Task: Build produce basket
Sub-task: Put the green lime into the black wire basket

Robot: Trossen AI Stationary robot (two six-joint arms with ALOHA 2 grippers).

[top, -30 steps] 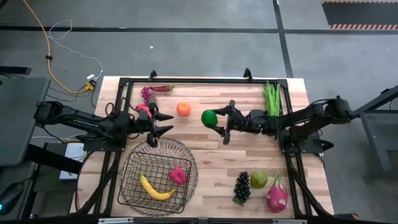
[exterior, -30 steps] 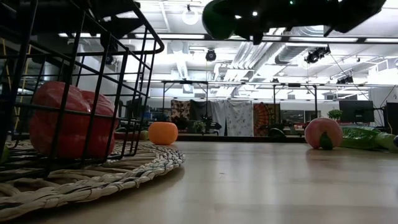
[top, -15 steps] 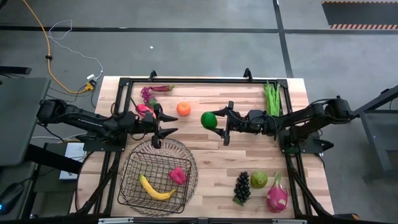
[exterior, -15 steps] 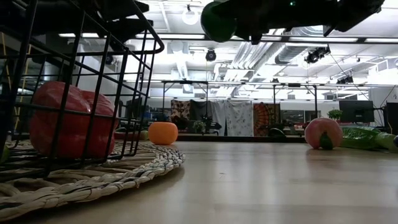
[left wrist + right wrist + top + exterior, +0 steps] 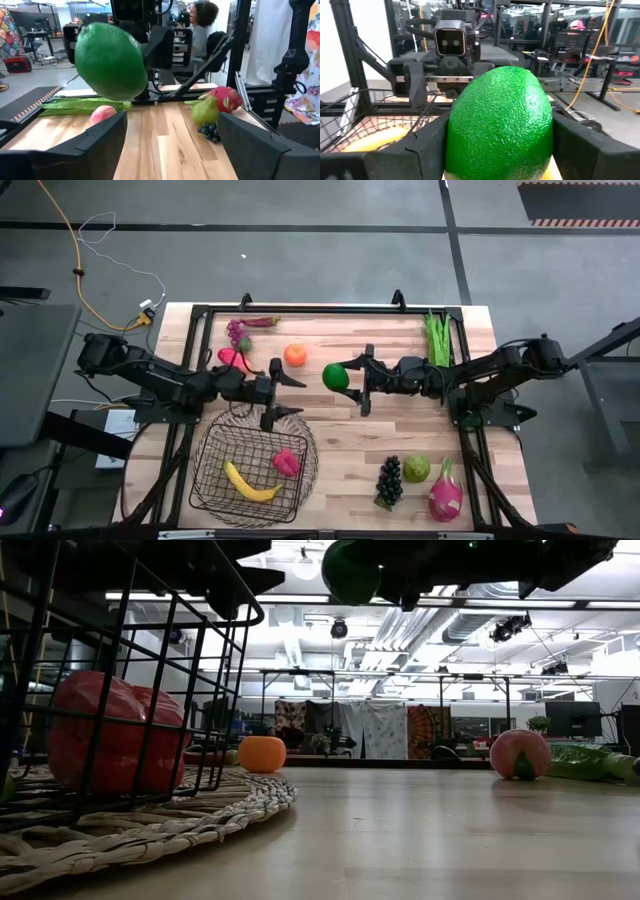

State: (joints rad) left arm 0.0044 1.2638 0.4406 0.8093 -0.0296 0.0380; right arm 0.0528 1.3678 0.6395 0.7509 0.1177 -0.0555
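Observation:
My right gripper is shut on a green lime above the table's middle. My left gripper stands open, level and pointing at the lime from the table's left, a short gap away. The dark wire basket sits on a woven mat at the near left and holds a banana and a red fruit. An orange lies on the table beyond my left gripper. My right gripper pinches the lime by its two opposite sides between its two fingers. The fingers lie level and come from the table's right. The lime is lifted clear of the table, high above it in the low view.
Purple grapes and a pink-red fruit lie at the far left. Green beans and a peach lie at the far right. Dark grapes, a green pear and a dragon fruit sit near right.
My left gripper has moved toward the table's right edge, toward the lime, has rolled a little, and has opened wider. My right gripper has kept the lime still in the air.

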